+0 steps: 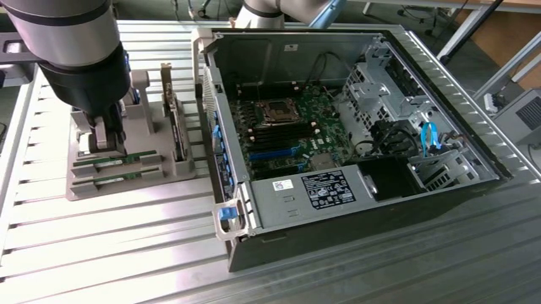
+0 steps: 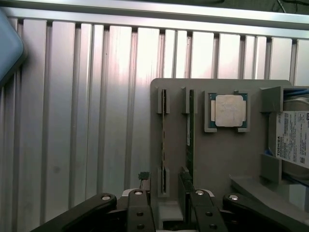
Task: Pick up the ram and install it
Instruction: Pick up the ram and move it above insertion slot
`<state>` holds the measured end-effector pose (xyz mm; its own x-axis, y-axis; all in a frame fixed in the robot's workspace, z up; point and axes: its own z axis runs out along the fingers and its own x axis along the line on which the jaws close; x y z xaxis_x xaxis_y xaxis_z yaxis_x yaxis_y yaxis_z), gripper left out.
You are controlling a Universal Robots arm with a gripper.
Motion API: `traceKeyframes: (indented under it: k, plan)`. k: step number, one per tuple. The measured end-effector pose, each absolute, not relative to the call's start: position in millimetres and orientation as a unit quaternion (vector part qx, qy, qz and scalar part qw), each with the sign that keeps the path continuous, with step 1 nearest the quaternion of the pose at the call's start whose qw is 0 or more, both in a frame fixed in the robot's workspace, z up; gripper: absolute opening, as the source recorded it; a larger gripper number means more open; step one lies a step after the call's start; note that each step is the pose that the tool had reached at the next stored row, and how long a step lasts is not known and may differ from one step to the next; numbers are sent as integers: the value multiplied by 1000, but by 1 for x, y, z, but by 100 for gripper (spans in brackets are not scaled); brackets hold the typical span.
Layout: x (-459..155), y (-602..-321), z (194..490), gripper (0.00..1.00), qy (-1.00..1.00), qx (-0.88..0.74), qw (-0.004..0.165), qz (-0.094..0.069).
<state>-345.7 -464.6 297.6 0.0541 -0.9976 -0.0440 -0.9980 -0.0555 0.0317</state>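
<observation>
Two ram sticks lie on edge in a grey holder (image 1: 135, 183) on the table at the exterior view's left: one ram stick (image 1: 118, 163) and its twin (image 1: 118, 178). In the wrist view they run as thin lines, a pale one (image 2: 163, 140) and a darker green one (image 2: 189, 137). My gripper (image 1: 108, 147) hangs low over one end of the sticks. Its fingers (image 2: 139, 212) stand apart, open, with the dark stick's near end close beside the other finger (image 2: 200, 212). Nothing is clamped.
The open computer case (image 1: 439, 107) fills the middle, with its motherboard (image 1: 292, 126) and dark memory slots (image 1: 275, 136). An upright expansion card (image 1: 173, 120) stands in the holder beside my gripper. The holder also carries a silver processor (image 2: 228, 110) and a hard drive (image 2: 293, 140).
</observation>
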Motion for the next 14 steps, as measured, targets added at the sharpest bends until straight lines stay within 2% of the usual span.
traceKeyframes:
  k: [14]
  plan:
    - [-348,-465,288,35,687,-726,4,27]
